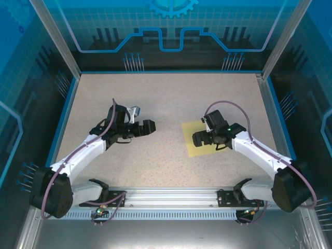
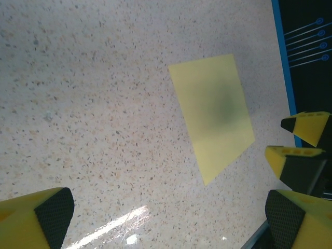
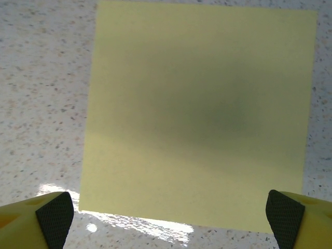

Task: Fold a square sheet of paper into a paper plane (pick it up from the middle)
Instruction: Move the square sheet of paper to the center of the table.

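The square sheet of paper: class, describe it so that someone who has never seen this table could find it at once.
Start with the speckled beige table framed in blue. On its right half, beneath the open right end effector, lies the square sheet of paper, flat and unfolded. Its plain yellow stands out against the speckled top.

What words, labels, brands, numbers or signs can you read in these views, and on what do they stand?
No readable text anywhere.
The plain yellow square sheet of paper: blank, no print or marks.
The speckled beige table top: no label.
The blue back panel: a gear drawing and line patterns, no letters or numbers.
The black-and-white robot arms: any marks too small to tell.
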Robot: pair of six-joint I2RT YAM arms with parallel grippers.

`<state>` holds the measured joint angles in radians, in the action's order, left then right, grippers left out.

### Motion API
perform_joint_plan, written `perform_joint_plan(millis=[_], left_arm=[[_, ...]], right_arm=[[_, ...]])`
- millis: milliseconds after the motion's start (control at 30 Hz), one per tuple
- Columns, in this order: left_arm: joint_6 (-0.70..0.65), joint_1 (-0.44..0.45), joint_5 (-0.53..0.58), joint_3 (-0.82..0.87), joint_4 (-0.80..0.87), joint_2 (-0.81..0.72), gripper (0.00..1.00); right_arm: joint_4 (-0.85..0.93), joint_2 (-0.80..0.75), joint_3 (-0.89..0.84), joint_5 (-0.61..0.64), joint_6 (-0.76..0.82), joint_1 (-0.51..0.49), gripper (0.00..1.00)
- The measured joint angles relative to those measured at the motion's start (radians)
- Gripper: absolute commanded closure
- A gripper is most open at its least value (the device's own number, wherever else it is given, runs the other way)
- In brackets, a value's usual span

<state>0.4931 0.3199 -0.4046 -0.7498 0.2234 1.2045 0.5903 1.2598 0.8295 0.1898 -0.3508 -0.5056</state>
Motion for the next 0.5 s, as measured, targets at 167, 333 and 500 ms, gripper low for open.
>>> perform_joint_plan(millis=[167, 333, 500], left_arm=[[0.003, 0.005, -0.014, 0.008, 0.000, 0.021, 0.01], [0.003, 0.005, -0.017, 0.008, 0.000, 0.021, 0.01], [0.003, 0.005, -0.024, 0.008, -0.004, 0.021, 0.01]], right_arm=[[-0.031, 0.075, 0.000, 0.033, -0.016, 0.003, 0.01], [-0.053, 0.171, 0.008, 0.026, 0.005, 0.036, 0.01], [-0.068, 0.257, 0.045, 0.009, 0.039, 0.061, 0.01]])
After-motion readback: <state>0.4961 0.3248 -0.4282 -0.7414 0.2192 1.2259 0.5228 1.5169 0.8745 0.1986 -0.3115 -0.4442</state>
